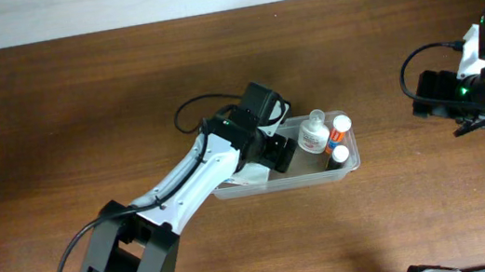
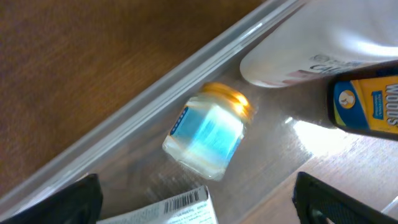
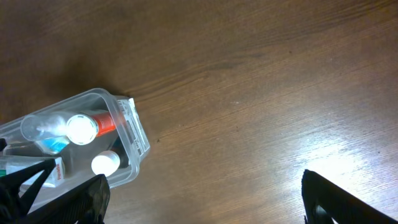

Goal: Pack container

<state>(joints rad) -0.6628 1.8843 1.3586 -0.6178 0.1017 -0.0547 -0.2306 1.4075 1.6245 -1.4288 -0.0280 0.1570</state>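
we see left claw [image 1: 279, 153] spread over left end of clear plastic rectangular tub [image 1: 324, 181] | right claw [image 3: 205, 186] spread; well apart from it

1. Clear, colourless plastic container [image 1: 310, 183]: shallow, rectangular, with rounded corners and a raised rim.
2. Sitting flat on the brown wooden table [image 1: 77, 92], near the middle, long sides running roughly left to right.
3. Open at the top, see-through walls [image 2: 186, 68] showing the wood beneath.
4. Holding small things: a clear bottle [image 1: 314, 133] and two white-capped bottles [image 1: 341, 124] standing at the right end, and a small gold-lidded jar [image 2: 208, 134] lying on its side near a long wall.
5. In the right wrist view, cut off at the lower left, with one short end [image 3: 134, 134] showing.
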